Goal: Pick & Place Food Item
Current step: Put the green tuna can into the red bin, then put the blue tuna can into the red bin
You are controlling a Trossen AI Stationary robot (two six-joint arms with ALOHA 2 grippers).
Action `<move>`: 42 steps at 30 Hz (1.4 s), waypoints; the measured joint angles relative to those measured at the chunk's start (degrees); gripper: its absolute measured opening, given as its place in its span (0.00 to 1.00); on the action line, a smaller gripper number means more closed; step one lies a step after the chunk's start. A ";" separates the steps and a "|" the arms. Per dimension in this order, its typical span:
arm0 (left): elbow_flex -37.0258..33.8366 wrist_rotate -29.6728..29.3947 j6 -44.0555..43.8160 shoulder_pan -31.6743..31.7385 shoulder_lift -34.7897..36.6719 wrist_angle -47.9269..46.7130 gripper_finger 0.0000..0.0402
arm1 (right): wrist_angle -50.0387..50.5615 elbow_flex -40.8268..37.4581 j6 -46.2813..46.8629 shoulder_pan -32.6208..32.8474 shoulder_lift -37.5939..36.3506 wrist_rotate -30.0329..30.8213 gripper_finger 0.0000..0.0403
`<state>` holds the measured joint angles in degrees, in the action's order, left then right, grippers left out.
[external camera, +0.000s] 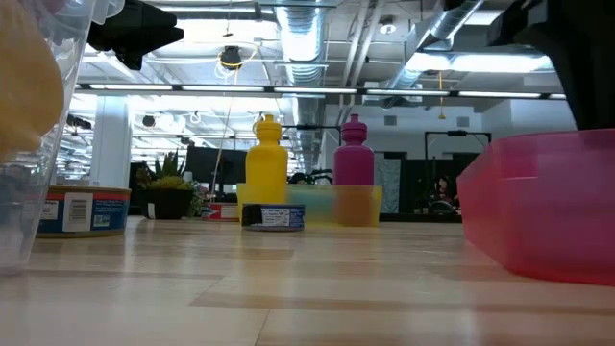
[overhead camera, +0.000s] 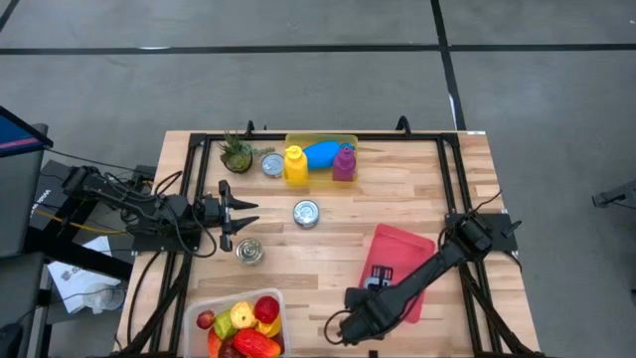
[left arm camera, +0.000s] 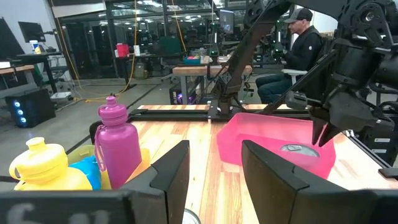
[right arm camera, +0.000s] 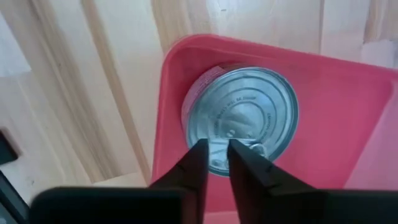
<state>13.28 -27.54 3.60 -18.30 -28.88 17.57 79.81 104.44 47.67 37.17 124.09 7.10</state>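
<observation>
I get overhead straight down; low cam level across table [external camera: 317, 288]; wrist cams close, both sharing the pink bin [left arm camera: 273, 134].

The stamped lettering on the can lid [right arm camera: 242, 118] is too small to read.

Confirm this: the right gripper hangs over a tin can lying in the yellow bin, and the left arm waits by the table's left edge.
Not quite: the bin is pink, not yellow. The right wrist view shows the right gripper over the tin can inside the pink bin. The left gripper does wait at the table's left edge.
</observation>
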 joint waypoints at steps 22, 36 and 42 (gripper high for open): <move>0.04 -0.08 -3.70 -0.01 -0.01 -3.41 0.38 | 0.46 7.63 -14.11 -7.95 -0.07 27.77 0.69; 0.04 -1.54 -4.55 0.01 -0.01 -6.54 0.57 | -31.35 -3.89 -49.60 -24.71 -0.07 19.84 0.74; 0.04 -1.54 -4.55 0.01 -0.01 -6.54 0.59 | -42.65 -11.39 -56.61 -28.79 0.00 16.35 0.73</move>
<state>13.32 -29.08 -0.95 -18.29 -28.88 11.03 37.16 93.05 -8.94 8.38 124.09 23.45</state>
